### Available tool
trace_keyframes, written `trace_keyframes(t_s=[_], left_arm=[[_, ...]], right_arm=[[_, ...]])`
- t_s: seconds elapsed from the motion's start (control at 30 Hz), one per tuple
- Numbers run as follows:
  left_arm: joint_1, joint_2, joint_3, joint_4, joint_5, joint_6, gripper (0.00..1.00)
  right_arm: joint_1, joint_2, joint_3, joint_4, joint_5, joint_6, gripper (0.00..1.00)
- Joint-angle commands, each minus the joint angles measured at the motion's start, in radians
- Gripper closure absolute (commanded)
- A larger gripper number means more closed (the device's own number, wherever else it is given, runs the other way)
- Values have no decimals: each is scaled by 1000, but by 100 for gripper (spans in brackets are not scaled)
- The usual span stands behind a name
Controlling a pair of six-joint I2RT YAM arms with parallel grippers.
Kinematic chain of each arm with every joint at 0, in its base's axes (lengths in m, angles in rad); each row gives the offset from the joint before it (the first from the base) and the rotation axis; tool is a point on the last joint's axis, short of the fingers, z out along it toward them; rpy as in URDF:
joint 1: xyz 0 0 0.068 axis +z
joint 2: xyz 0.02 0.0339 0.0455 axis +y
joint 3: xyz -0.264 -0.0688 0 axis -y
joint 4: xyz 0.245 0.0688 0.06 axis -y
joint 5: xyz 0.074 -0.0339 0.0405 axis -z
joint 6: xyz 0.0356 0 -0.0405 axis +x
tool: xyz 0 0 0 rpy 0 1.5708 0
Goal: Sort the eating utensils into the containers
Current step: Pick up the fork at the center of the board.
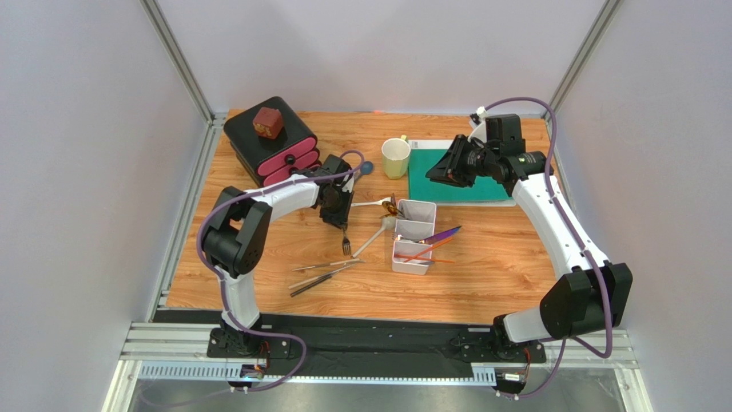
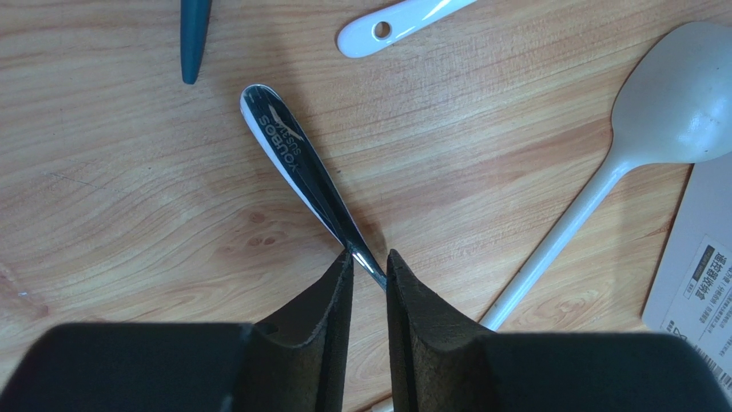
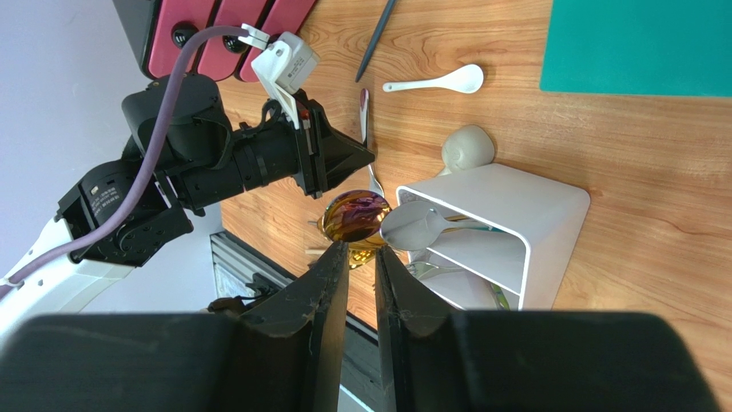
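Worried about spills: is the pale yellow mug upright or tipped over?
Upright: the mug stands on the table, open mouth facing up.

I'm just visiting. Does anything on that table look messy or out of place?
Yes, mildly. A purple utensil lies slanted with its end poking past the right rim of the white tray, and an orange-brown stick beside it also juts out. Other utensils lie loose on the table left of the tray.
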Motion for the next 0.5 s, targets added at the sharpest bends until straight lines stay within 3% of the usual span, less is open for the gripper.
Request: trace_keyframes(t_s=[0.0,0.47], left_arm=[[1,57,20,-39,17,-1,74],[1,95,29,-81,51,2,100]], right_arm=[[-6,-21,-4,17,2,-3,77],[-12,-8,-3,18,-1,-1,78]])
